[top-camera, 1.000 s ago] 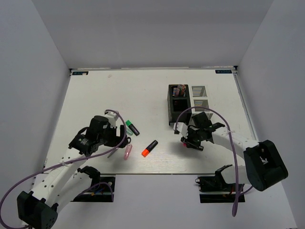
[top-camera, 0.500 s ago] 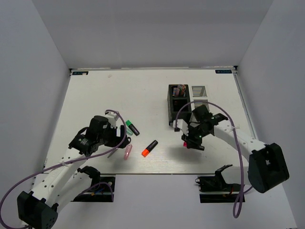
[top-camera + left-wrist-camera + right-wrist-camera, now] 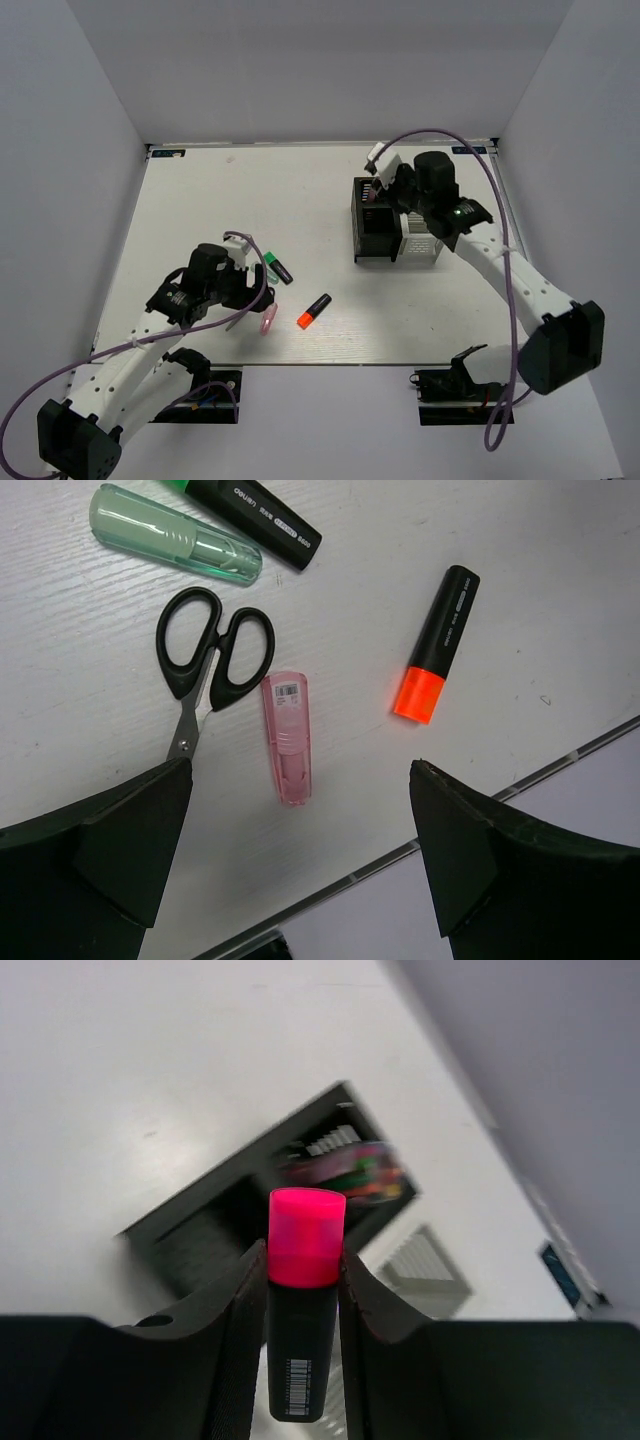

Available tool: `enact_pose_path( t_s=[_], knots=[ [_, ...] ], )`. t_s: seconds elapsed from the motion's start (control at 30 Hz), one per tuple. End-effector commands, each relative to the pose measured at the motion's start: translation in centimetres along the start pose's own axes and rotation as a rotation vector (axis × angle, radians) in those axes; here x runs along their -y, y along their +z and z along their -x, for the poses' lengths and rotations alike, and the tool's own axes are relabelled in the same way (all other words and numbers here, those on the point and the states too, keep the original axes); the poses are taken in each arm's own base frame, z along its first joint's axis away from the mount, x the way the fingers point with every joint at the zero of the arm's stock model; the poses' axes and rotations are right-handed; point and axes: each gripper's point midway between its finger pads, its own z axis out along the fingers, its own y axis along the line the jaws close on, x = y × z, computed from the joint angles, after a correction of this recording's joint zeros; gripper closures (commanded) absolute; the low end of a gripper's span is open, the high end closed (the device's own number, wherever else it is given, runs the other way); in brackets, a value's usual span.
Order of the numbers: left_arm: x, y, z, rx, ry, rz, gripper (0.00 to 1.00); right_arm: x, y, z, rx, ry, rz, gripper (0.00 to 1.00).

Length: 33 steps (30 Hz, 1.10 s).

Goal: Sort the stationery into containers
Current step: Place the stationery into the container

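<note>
My right gripper (image 3: 305, 1250) is shut on a black marker with a pink cap (image 3: 304, 1305), cap pointing away, and holds it in the air above the black container (image 3: 220, 1230). The white container (image 3: 425, 1260) stands right beside it. From above, this gripper (image 3: 398, 192) hovers at the black container's (image 3: 375, 235) back edge. My left gripper (image 3: 300, 770) is open and empty over the pink translucent cutter (image 3: 287, 735). Around the cutter lie black-handled scissors (image 3: 215, 660), an orange-capped marker (image 3: 438, 645), a mint highlighter (image 3: 175, 535) and a green-capped marker (image 3: 255, 510).
The black container holds several coloured items (image 3: 350, 1170). The white container (image 3: 420, 235) touches its right side. The table's near edge (image 3: 480, 805) runs just beyond the cutter and the orange marker (image 3: 314, 311). White walls enclose the table on three sides.
My right arm has lifted the pink-capped marker from the table in front of the containers and carried it back and up over the black one. The left arm has stayed still.
</note>
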Motion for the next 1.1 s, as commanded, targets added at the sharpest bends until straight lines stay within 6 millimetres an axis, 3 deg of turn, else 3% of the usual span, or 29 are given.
enact_pose_path(
  t_s=[0.0,0.03,0.07,0.17,0.43,0.47,0.53,0.57,0.7,0.9,1.07],
  knots=[
    [0.6,0.2,0.3,0.018,0.013,-0.042,0.00,8.2,1.7,0.9,0.050,0.039,-0.395,1.00],
    [0.6,0.2,0.3,0.016,0.010,-0.044,0.00,9.3,1.8,0.5,0.046,0.041,-0.444,1.00],
    [0.6,0.3,0.4,0.022,0.009,-0.045,0.00,10.3,1.8,1.9,0.108,0.036,-0.488,1.00],
    [0.5,0.5,0.0,0.002,0.006,-0.038,0.00,12.5,3.4,0.2,0.127,0.075,-0.552,1.00],
    [0.2,0.9,-0.4,-0.022,0.004,-0.025,0.00,15.7,3.9,-3.7,0.223,0.310,-0.584,1.00],
    [0.1,1.0,-0.5,-0.027,0.003,-0.021,0.00,15.0,4.4,-4.8,0.225,0.368,-0.561,1.00],
    [0.1,1.0,-0.5,-0.032,0.004,-0.021,0.00,15.2,4.2,-4.7,0.303,0.386,-0.509,1.00],
    [0.1,1.1,-0.5,-0.033,0.004,-0.021,0.00,14.4,4.7,-5.8,0.320,0.436,-0.489,1.00],
    [0.0,1.1,-0.6,-0.040,0.004,-0.021,0.00,12.6,5.9,-6.4,0.397,0.504,-0.292,1.00],
    [0.1,1.1,-0.7,-0.042,0.006,-0.025,0.00,13.6,6.1,-6.9,0.483,0.529,-0.269,1.00],
    [0.3,1.2,-0.8,-0.052,0.006,-0.036,0.00,13.5,6.6,-8.8,0.455,0.565,-0.236,1.00]
  ],
)
